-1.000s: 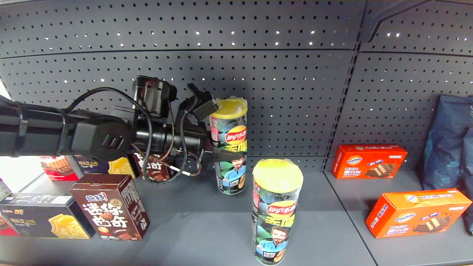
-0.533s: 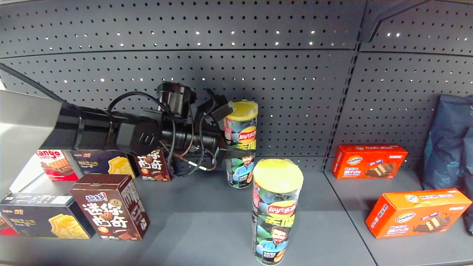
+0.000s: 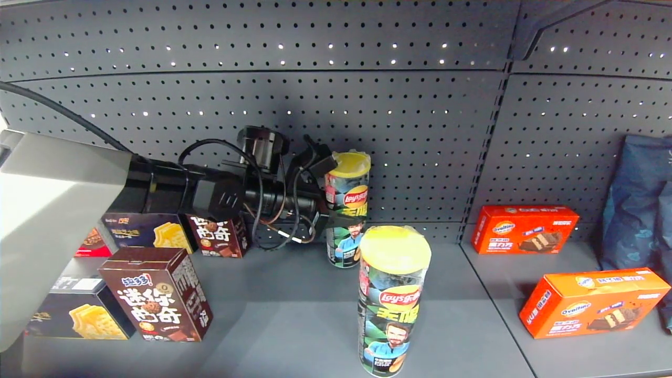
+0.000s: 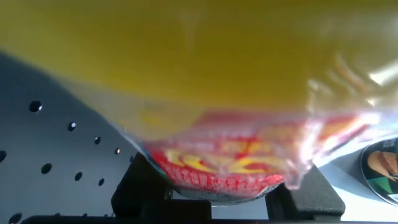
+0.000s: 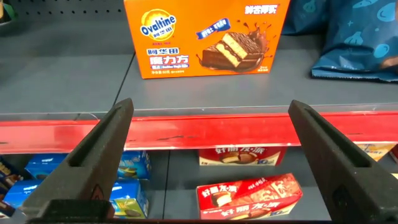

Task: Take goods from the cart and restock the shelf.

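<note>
Remote op here, placing everything off the front chip can (image 3: 395,299), which stands upright near the front edge of the shelf (image 3: 294,325). Closest to me is the right gripper (image 5: 210,106), low in front of the red edge strip (image 5: 205,130) and off to that can's right. Its fingers are spread wide with nothing between them. Just past the strip lies the near orange box (image 5: 202,37), with a blue bag (image 5: 354,37) beside it. About level with the front can, on its left, a brown chocolate box (image 3: 157,294) stands upright, and a black cracker box (image 3: 79,315) lies further left. Just behind the front can and a touch left is the held chip can (image 3: 347,210), upright with its yellow lid on top. The left gripper (image 3: 336,214) comes in from the left and is clamped around the can's middle. Its base is right down at the shelf board, but I honestly can't tell if it's resting there or a hair above. Further back on the left are a small brown box (image 3: 218,236) and a dark cracker box (image 3: 142,233). Back on the right, a far orange box (image 3: 525,228) sits close to the pegboard wall (image 3: 420,131).
</note>
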{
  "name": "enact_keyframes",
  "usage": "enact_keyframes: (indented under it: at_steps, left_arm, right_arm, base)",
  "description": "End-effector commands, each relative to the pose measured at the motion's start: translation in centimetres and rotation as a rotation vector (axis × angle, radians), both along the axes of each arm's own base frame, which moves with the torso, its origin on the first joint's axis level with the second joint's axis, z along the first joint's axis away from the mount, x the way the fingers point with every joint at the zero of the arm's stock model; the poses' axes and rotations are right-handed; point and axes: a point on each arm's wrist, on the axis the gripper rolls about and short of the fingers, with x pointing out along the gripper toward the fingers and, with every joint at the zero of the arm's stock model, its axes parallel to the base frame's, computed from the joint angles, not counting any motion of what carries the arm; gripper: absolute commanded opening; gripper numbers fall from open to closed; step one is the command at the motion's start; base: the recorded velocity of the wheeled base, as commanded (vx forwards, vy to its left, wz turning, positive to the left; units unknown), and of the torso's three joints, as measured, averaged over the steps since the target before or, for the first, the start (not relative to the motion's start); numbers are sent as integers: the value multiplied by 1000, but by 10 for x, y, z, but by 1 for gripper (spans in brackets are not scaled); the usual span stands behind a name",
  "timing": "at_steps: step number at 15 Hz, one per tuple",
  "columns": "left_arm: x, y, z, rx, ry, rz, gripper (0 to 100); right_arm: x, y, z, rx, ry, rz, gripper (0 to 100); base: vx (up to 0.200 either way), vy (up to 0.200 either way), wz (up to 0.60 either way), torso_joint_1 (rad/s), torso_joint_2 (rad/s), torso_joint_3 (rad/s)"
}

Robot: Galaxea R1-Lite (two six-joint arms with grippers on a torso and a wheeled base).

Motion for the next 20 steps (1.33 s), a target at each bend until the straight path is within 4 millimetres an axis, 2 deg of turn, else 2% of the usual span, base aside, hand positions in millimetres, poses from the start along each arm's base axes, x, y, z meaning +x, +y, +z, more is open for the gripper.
enact_keyframes:
  at_steps: [1,8,15,16,20]
  left_arm:
    - [2,-1,-4,4,9,0,0]
    - [0,-5,-10,-4,33,-28,0]
    - [3,-14,-23,5,56,-43,0]
    - [3,-14,-27,8,59,-44,100]
    - [0,-11,-32,6,56,-40,100]
  right_arm:
    - [0,0,0,0,4,0,100]
    - [0,0,0,0,3,0,100]
    - [0,0,0,0,3,0,100]
    - [0,0,0,0,3,0,100]
    - [0,0,0,0,4,-1,100]
  base:
    - [0,0,0,0,0,0]
    - [0,0,0,0,0,0]
    - [0,0,0,0,0,0]
    - [0,0,0,0,0,0]
    - [0,0,0,0,0,0]
